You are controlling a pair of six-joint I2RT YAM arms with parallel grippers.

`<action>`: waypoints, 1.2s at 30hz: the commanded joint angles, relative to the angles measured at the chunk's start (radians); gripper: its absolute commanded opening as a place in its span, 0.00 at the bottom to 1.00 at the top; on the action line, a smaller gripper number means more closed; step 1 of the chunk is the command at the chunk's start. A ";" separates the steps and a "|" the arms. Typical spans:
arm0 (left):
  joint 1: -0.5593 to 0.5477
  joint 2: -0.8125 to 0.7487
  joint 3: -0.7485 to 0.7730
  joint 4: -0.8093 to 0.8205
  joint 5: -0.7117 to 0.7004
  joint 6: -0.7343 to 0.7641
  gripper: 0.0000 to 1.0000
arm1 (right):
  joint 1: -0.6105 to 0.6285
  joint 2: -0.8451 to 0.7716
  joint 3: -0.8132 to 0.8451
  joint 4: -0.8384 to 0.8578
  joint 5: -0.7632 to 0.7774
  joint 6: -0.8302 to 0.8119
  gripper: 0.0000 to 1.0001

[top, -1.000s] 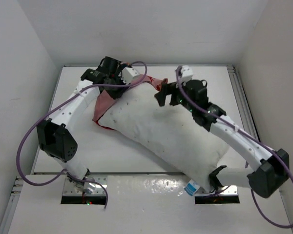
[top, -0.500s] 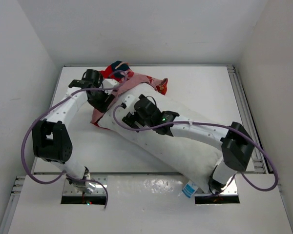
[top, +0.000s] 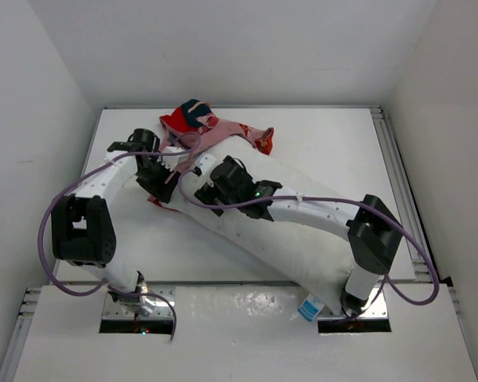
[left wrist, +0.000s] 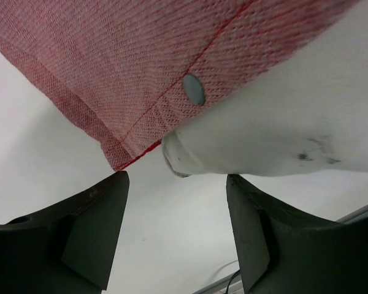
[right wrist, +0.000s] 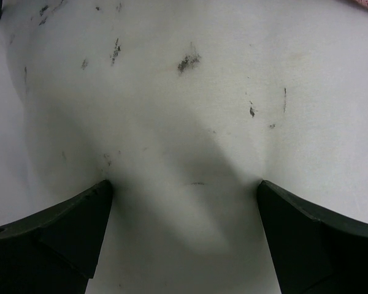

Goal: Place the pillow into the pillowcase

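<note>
Just beside pillowcase [top: 223, 129] hem, bare table [top: 323, 131]

One pillow [top: 279, 247], white, slanting across the middle of the frame. One pillowcase [top: 193, 119], red, bunched at upper centre-left. One surface [top: 334, 135] under both.

Two arms: left arm [top: 103, 177] along the left side, right arm [top: 319, 213] reaching in from lower right. Two pincers, one per arm: left pincer [top: 162, 188], right pincer [top: 207, 189]. Two dark fingers [left wrist: 86, 233] on each, at the bottom corners of both wrist views.

Two purple cables [top: 41, 239], one looped along each arm. One small blue-and-white tag [top: 309, 306] at lower centre-right. One round grey snap [left wrist: 194, 89] on the red cloth, upper middle of the left wrist view.
</note>
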 commanded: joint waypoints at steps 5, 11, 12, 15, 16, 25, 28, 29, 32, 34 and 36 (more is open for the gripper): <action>0.016 0.014 -0.040 0.092 -0.025 0.001 0.64 | 0.006 -0.105 -0.065 -0.034 -0.007 0.119 0.99; -0.009 0.033 -0.133 0.195 -0.079 -0.036 0.65 | 0.013 -0.148 -0.073 -0.066 0.027 0.127 0.99; -0.009 0.036 -0.139 0.205 -0.079 -0.045 0.65 | 0.013 -0.158 -0.080 -0.066 0.027 0.129 0.99; -0.012 0.051 -0.154 0.245 -0.084 -0.064 0.65 | 0.012 -0.172 -0.100 -0.049 0.027 0.133 0.99; -0.013 0.062 -0.160 0.264 -0.084 -0.071 0.65 | 0.013 -0.178 -0.109 -0.043 0.030 0.136 0.99; -0.018 0.045 -0.180 0.287 -0.045 -0.110 0.00 | 0.012 -0.160 -0.099 -0.026 0.002 0.201 0.99; -0.019 -0.001 -0.163 0.267 -0.030 -0.113 0.00 | 0.012 -0.162 -0.106 0.015 -0.034 0.210 0.99; -0.018 -0.016 -0.160 0.267 -0.039 -0.119 0.00 | 0.009 -0.157 -0.109 0.041 -0.047 0.207 0.99; -0.016 -0.065 -0.136 0.252 -0.039 -0.130 0.00 | 0.001 -0.117 -0.079 0.049 -0.093 0.201 0.99; -0.018 -0.085 -0.113 0.223 -0.035 -0.136 0.00 | -0.003 -0.091 -0.054 0.038 -0.110 0.196 0.99; -0.018 -0.099 -0.085 0.186 -0.030 -0.153 0.00 | -0.011 -0.056 -0.028 0.044 -0.127 0.207 0.96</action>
